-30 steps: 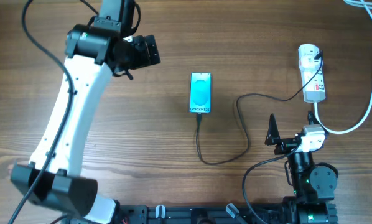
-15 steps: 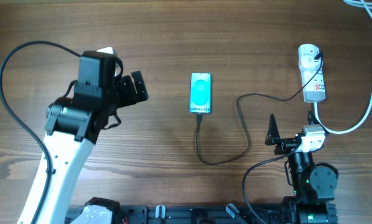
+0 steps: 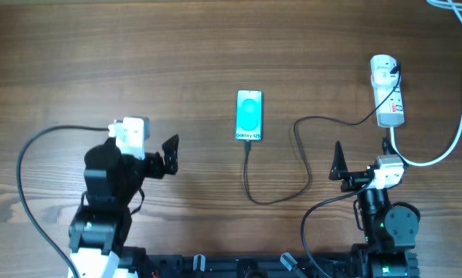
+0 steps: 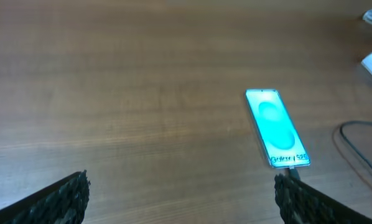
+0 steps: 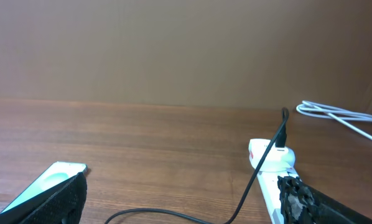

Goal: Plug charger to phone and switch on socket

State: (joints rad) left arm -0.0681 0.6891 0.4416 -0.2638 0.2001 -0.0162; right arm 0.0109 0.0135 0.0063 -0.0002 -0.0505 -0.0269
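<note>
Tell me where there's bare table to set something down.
Bare: the whole far strip beyond the phone, and the wood between phone and left fingers. Crowded: right of the phone, where charger, socket and white cable lie.

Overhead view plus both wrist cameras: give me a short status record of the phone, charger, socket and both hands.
phone: lying flat, centre of view, screen lit teal
charger: runs from the socket, loops, and its end meets the phone's near edge; whether it is fully seated cannot be told
socket: far right, black plug in it; switch state unreadable
left hand: open, empty, left of the phone
right hand: open, empty, on the near side of the socket
</note>
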